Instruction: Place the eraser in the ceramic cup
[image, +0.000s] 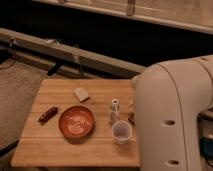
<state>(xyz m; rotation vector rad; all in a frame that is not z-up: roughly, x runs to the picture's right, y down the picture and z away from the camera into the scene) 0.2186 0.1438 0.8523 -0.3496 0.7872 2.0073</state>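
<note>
- wooden boards make up the small table (60, 150) we look down on. it stands on a brownish carpet (17, 85).
- behind the table a long pale rail (75, 52) runs across, and past it the room is dark.
- a big white robot arm (172, 115) fills the right side and covers the table's right edge.
- the gripper does not show in this view. we see only the arm's round shell, so we cannot tell if it is clenched, let go, or holding something.
- the ceramic cup (121, 132) stands upright near the front of the table, close to the arm. it is small, pale and round, and we see nothing inside its mouth.
- the eraser (131, 120) is a small dark bit with a red mark. it lies on the table just beside the cup, on its far right side, and it is not in the cup. the arm hides part of it.
- a slim white bottle (114, 110) stands upright just behind the cup.
- an orange-red bowl (76, 122) sits to the left of the cup and is much wider than it.
- a red-brown stick (48, 114) lies at a slant, left of the bowl.
- a pale beige block (81, 93) lies farther back, apart from the bowl.
</note>
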